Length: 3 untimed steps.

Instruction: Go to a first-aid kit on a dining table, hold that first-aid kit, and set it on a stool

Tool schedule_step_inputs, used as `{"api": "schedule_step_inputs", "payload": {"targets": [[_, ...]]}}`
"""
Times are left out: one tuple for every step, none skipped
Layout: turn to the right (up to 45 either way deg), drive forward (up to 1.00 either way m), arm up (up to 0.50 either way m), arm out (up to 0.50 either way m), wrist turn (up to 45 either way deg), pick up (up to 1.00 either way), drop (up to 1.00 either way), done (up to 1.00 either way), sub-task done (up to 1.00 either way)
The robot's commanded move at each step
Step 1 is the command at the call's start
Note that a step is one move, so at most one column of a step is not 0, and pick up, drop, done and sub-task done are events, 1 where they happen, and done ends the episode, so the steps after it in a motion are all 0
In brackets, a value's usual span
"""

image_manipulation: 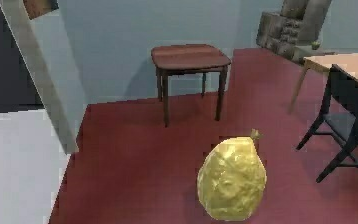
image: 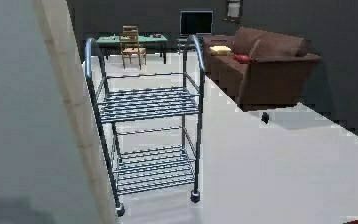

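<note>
Ahead, a wire cart (image: 147,105) — far beyond it, a green table (image: 157,39).

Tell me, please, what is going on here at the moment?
The robot seems to be mid-drive through the house. Close ahead of it stands a metal wire cart, with a brown sofa toward the forward view's right and a green-topped table with a wooden chair at the room's far end. Out to its arm side, a small dark wooden table stands on red carpet, and a crumpled yellow bag-like thing lies nearer on it.
</note>
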Motion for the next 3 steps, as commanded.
{"api": "schedule_step_inputs", "payload": {"targets": [[39.0,0.00,0.00,0.00,0.0,0.00,0.00,0.00,0.00],[0.0,1.00,0.00,0.00,0.0,0.00,0.00,0.00,0.00],[9.0,0.00,0.00,0.00,0.0,0.00,0.00,0.00,0.00]]}}
